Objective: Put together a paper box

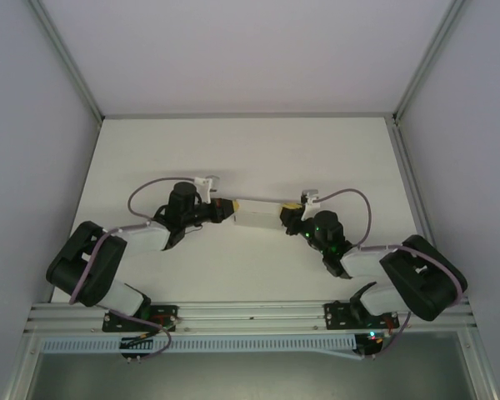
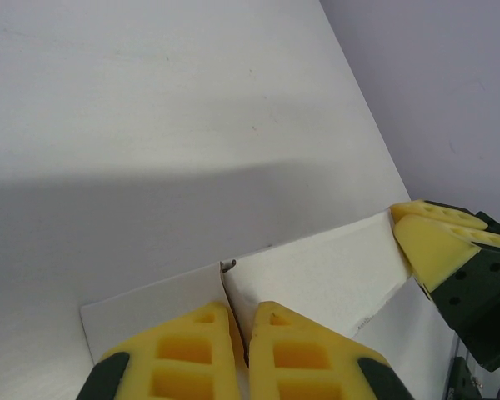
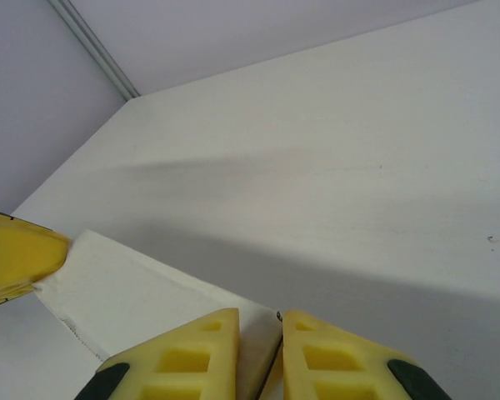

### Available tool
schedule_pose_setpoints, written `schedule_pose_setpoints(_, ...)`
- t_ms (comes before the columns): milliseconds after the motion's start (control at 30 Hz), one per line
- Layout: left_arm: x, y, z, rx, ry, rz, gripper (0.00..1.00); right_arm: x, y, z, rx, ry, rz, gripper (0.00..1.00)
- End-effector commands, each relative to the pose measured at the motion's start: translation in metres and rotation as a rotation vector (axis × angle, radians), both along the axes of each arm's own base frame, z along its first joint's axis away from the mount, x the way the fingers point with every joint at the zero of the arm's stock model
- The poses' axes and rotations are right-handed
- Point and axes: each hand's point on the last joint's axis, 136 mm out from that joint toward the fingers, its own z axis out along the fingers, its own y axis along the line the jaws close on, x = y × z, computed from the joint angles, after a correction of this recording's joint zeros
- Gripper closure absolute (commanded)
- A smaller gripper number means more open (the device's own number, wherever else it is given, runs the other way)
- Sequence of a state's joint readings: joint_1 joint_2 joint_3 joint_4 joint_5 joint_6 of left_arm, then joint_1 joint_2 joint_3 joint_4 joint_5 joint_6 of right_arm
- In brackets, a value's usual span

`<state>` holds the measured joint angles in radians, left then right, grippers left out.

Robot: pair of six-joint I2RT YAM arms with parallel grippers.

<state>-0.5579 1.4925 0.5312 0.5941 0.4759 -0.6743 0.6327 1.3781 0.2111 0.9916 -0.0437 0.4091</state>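
Because the paper box point(image 1: 258, 217) looks light and flimsy, our left fingers point(image 2: 177, 360) clamp its nine-o'clock end, right fingers point(image 3: 183, 360) its three-o'clock.

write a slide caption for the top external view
Left gripper and right gripper pinch opposite ends of the paper box.

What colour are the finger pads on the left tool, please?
Yellow pads, with dark green at their bases; clearest in the left wrist view.
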Motion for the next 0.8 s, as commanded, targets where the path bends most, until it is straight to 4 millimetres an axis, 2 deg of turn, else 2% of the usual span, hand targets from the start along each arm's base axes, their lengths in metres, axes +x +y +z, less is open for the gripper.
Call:
schedule_pose_setpoints(0,-0.043,0.011,-0.068,0.157,0.16,-0.089,1.0,-0.068,-0.014,-0.106,-0.258,0.314,0.171,1.0)
schedule_pose_setpoints(100,-0.038,0.008,-0.059,0.168,0.131,-0.098,1.0,-0.065,-0.016,-0.102,-0.278,0.316,0.16,1.0)
schedule_pose_setpoints(200,-0.025,0.008,-0.051,0.219,0.119,-0.081,1.0,-0.058,-0.013,-0.094,-0.288,0.335,0.149,0.95)
schedule_pose_setpoints(300,-0.013,0.002,-0.039,0.239,0.103,-0.077,1.0,-0.042,-0.017,-0.082,-0.331,0.366,0.073,0.87)
schedule_pose_setpoints(400,-0.004,-0.005,-0.026,0.248,0.095,-0.088,0.89,-0.029,-0.017,-0.063,-0.339,0.371,0.029,0.84)
schedule_pose_setpoints(433,-0.001,-0.007,-0.021,0.251,0.088,-0.09,0.79,-0.025,-0.014,-0.054,-0.333,0.361,0.026,0.81)
schedule_pose_setpoints(500,0.006,-0.008,-0.012,0.26,0.077,-0.075,0.73,-0.016,-0.015,-0.039,-0.333,0.351,-0.01,0.75)
schedule_pose_setpoints(533,0.01,-0.009,-0.007,0.267,0.07,-0.065,0.65,-0.011,-0.016,-0.031,-0.338,0.345,-0.029,0.7)
schedule_pose_setpoints(600,0.018,-0.01,0.003,0.273,0.055,-0.052,0.58,-0.004,-0.019,-0.019,-0.346,0.339,-0.07,0.67)
schedule_pose_setpoints(667,0.024,-0.013,0.016,0.268,0.03,-0.048,0.46,0.003,-0.02,-0.007,-0.357,0.316,-0.094,0.57)
schedule_pose_setpoints(767,0.035,-0.018,0.036,0.269,-0.016,-0.043,0.41,0.016,-0.022,0.01,-0.361,0.275,-0.13,0.51)
